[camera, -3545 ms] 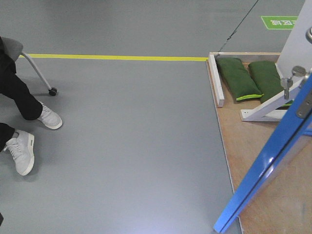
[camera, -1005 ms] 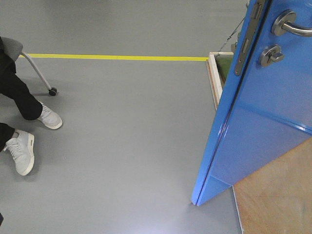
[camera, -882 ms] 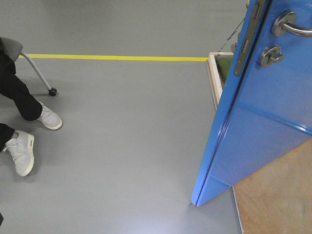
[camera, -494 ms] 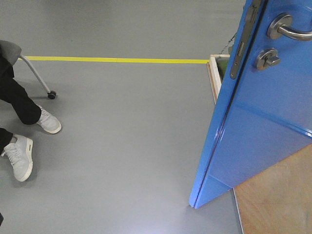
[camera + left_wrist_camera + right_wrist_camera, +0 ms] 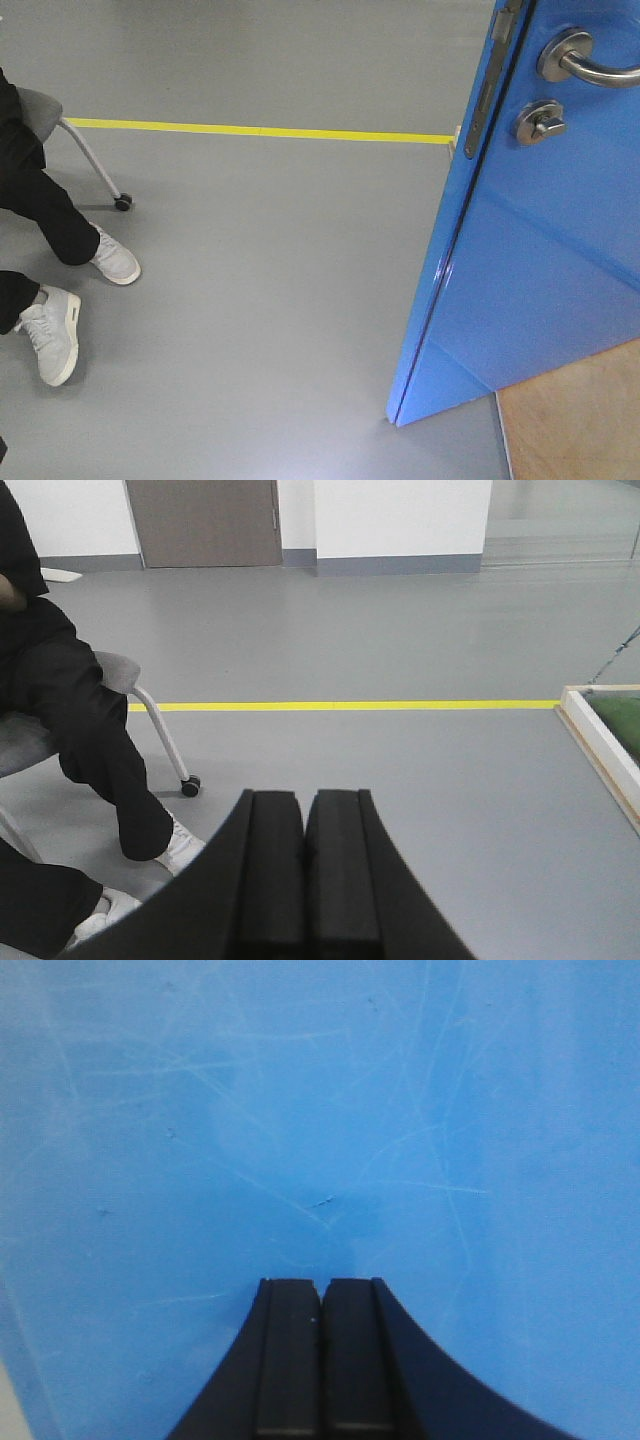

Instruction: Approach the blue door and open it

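Note:
The blue door (image 5: 530, 280) stands on the right of the front view, swung out over the grey floor. It carries a silver lever handle (image 5: 580, 62), a round thumb-turn lock (image 5: 535, 121) and a metal latch plate (image 5: 490, 78) on its edge. In the right wrist view the scratched blue door panel (image 5: 320, 1120) fills the frame right in front of my right gripper (image 5: 321, 1282), which is shut and empty. My left gripper (image 5: 305, 795) is shut and empty, pointing at open floor. Neither gripper shows in the front view.
A seated person's legs and white shoes (image 5: 55, 325) and a chair leg with a caster (image 5: 122, 203) are at the left. A yellow floor line (image 5: 260, 131) runs across. A wooden platform (image 5: 575, 420) lies under the door; its white frame edge (image 5: 600, 740) shows at the right.
The door has swung from nearly edge-on to face-on, hiding the green bags and white braces. Over the last second the view shifted: the door sits slightly left, the person and line lower.

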Controlling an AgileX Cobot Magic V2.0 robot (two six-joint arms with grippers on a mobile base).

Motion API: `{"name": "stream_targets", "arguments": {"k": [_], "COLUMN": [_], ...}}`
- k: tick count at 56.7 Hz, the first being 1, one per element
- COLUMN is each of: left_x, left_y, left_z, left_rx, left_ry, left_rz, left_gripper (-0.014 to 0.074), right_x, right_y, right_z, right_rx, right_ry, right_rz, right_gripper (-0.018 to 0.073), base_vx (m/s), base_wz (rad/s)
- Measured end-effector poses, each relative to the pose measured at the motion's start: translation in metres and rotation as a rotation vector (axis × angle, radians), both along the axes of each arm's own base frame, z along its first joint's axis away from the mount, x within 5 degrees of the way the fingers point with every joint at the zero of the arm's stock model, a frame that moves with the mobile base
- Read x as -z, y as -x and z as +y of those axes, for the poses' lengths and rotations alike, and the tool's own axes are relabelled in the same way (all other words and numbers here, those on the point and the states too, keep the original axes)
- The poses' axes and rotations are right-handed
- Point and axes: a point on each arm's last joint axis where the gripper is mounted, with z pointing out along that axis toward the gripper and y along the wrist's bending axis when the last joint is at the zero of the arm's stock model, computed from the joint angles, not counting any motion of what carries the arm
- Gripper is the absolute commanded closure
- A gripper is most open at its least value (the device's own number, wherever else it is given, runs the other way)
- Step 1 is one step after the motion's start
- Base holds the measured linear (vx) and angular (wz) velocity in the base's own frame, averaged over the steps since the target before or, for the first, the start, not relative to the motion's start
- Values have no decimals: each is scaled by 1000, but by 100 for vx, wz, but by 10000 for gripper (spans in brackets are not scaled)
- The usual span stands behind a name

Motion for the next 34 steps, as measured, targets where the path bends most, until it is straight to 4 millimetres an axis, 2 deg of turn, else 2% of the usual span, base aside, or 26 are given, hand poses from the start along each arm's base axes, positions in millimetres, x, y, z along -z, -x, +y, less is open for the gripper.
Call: {"name": "stream_targets", "arguments": {"k": [34], "left_x": [0], "left_y": [0], "left_z": [0], "left_rx": [0], "left_ry": [0], "left_rz": [0], "left_gripper": [524], "right_x": [1], "right_y": [-1], "right_z": [0], "right_rx": [0], "right_ry": [0], "right_rz": [2], "right_gripper": [547], "base_vx": [18], "base_wz": [8]}}
